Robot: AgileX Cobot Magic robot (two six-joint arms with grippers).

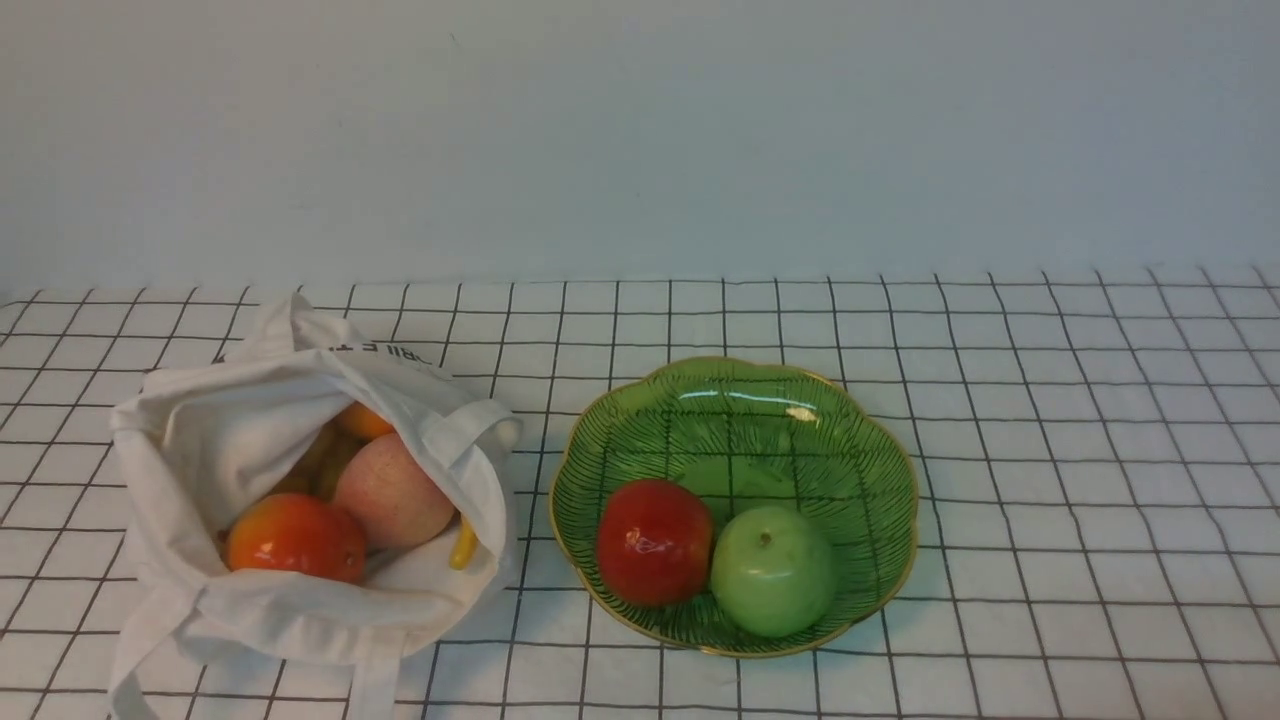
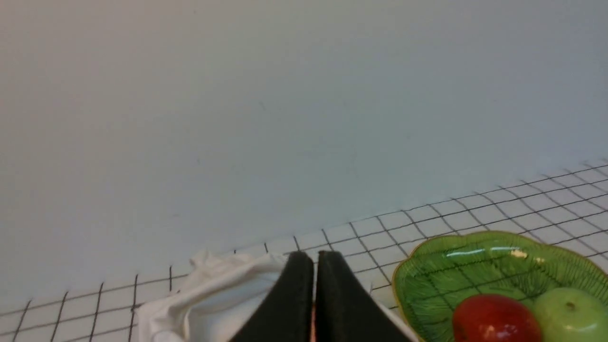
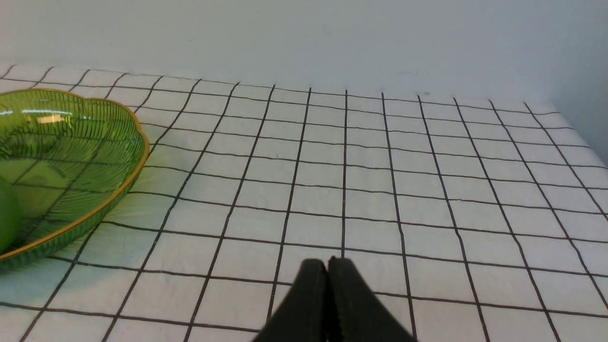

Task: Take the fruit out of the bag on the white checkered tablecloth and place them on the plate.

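Observation:
The off-white bag (image 1: 250, 450) lies open at the left on the white checkered tablecloth (image 1: 1050, 450). Inside it show a red-orange fruit (image 1: 295, 538), a pale pink peach (image 1: 393, 492), a small orange (image 1: 362, 420) and a yellow piece (image 1: 463, 545). The green plate (image 1: 800, 400) to its right holds a red apple (image 1: 655, 541) and a green apple (image 1: 772, 570). Neither arm appears in the front view. My left gripper (image 2: 315, 259) is shut and empty short of the bag (image 2: 213, 299), with the plate (image 2: 475, 266) off to one side. My right gripper (image 3: 327, 263) is shut and empty short of the plate (image 3: 95, 161).
A plain pale wall (image 1: 640, 130) rises behind the table. The cloth's far right corner and edge (image 3: 570, 123) show in the right wrist view. A bag strap (image 1: 375, 680) trails toward the front edge.

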